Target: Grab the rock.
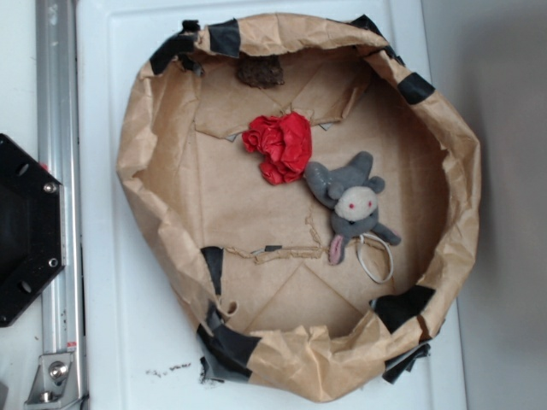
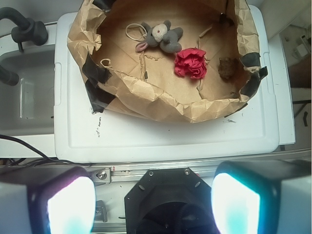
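The rock point(image 1: 260, 72) is a small dark brown rough lump lying inside a crumpled brown paper basket point(image 1: 145, 162), close to its far wall. From the wrist view the rock point(image 2: 226, 68) lies at the right inside the basket, right of the red paper ball point(image 2: 191, 63). My gripper point(image 2: 153, 204) is open, its two glowing pads point(image 2: 70, 204) wide apart with nothing between them. It hangs high above the black robot base point(image 2: 170, 195), well away from the basket. The exterior view does not show the gripper.
A red paper ball point(image 1: 280, 145) and a grey plush animal point(image 1: 350, 201) with a white loop of cord lie in the middle of the basket. The basket point(image 2: 161, 105) stands on a white lid point(image 2: 161, 136). A metal rail point(image 1: 58, 171) and the black base point(image 1: 26, 231) are beside it.
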Robot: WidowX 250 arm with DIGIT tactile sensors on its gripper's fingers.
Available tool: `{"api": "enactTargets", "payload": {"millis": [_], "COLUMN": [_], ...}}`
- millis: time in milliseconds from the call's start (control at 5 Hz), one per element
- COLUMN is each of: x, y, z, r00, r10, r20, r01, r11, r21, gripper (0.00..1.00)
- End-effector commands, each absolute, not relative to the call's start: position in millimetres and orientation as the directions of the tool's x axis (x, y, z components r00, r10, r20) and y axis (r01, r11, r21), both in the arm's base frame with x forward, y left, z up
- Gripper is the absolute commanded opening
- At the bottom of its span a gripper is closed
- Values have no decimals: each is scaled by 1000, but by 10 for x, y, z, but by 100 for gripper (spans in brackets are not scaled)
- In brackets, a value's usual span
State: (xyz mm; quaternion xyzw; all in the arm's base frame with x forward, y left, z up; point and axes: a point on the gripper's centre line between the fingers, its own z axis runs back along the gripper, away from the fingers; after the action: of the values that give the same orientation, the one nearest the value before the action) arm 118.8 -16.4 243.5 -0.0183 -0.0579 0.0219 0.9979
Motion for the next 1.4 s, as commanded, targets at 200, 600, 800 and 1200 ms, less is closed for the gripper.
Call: {"api": "enactTargets", "payload": {"millis": [200, 600, 800, 1200], "x": [1679, 2376, 2520, 2520], "y": [-48, 230, 531, 531], "z": [2286, 1722, 1401, 1401], "r00": [987, 952, 981, 981], "r10": [-116, -293, -166, -166], "r20": [113, -86, -103, -103], "r01": [115, 302, 184, 184], "r11": [993, 945, 959, 959], "r21": [14, 126, 215, 215], "gripper": [100, 100, 100, 100]}}
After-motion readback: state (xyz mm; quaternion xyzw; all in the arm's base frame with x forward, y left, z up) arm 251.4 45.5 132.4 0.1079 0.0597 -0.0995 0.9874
